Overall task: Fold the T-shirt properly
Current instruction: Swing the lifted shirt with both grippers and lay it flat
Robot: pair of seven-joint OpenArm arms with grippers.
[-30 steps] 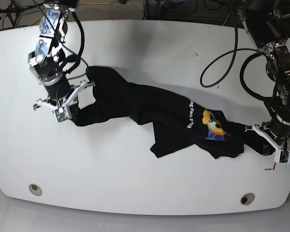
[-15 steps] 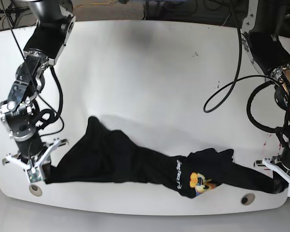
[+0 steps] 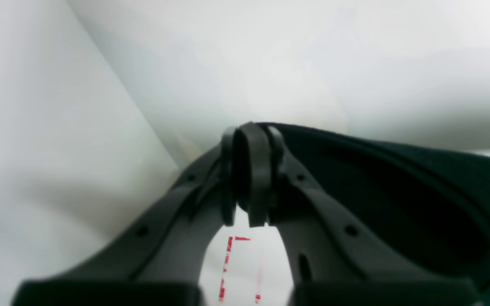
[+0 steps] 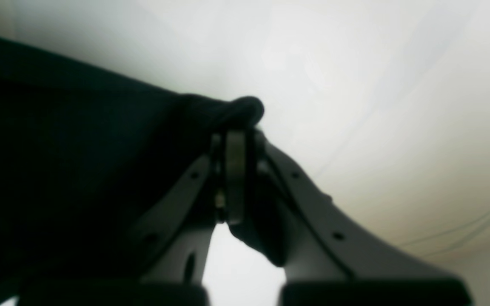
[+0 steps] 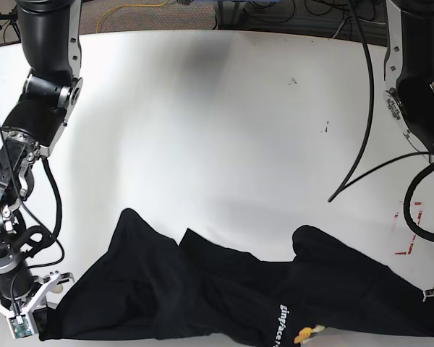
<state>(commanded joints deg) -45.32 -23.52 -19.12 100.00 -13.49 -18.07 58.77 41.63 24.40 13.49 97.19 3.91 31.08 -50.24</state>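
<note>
T-shirt (image 5: 224, 289) stretched between both arms along the worktop's (image 5: 217, 108) near edge.

Left fingers (image 3: 266, 170) and right fingers (image 4: 236, 170) pressed shut, each seemingly pinching a shirt end; long axis running side to side.

White table (image 5: 224, 116) with a rounded far edge; a few small dark specks on its surface right of centre. Red tape marks (image 5: 405, 235) near its right side (also visible in the left wrist view (image 3: 228, 263)). Black cable (image 5: 362, 123) loops over the right part. Yellow cord (image 5: 130, 10) lies beyond the far edge.
</note>
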